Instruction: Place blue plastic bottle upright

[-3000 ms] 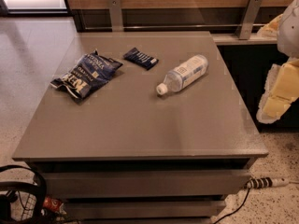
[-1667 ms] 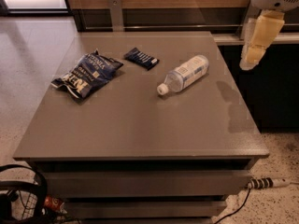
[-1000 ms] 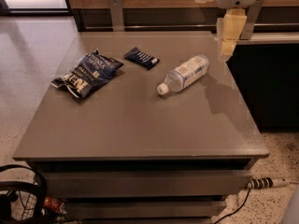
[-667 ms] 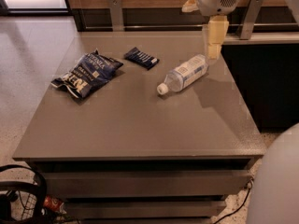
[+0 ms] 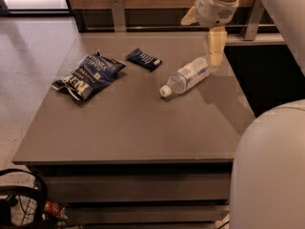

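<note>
Camera view looks down across a grey desk (image 5: 133,128) from its near edge. The blue plastic bottle (image 5: 188,76) lies on its side on the desk top, at about 1 o'clock from the desk's middle. Its white cap (image 5: 165,90) points toward 7 o'clock and its base toward 1 o'clock. A pale blue-and-white label (image 5: 193,73) wraps its middle.

The pincer (image 5: 215,51) hangs from the white arm (image 5: 281,13) that enters from the upper right. It points straight down at the base end of the bottle. Its cream tip appears to meet the bottle there, though contact may be only apparent from this angle. Whether the pincer is open or closed cannot be told from this angle, and it grips nothing that shows.

A dark blue snack bag (image 5: 88,75) lies flat at 10 o'clock from the desk's middle, well apart from the bottle. A small dark blue packet (image 5: 144,59) lies at 12 o'clock, between the bag and the bottle and touching neither.

A rounded white part of the robot body (image 5: 269,171) fills the lower right corner, in front of the desk's right edge. A black wire basket (image 5: 21,204) sits on the floor at the lower left. Behind the desk, a metal bracket (image 5: 116,13) stands against a wooden panel.
</note>
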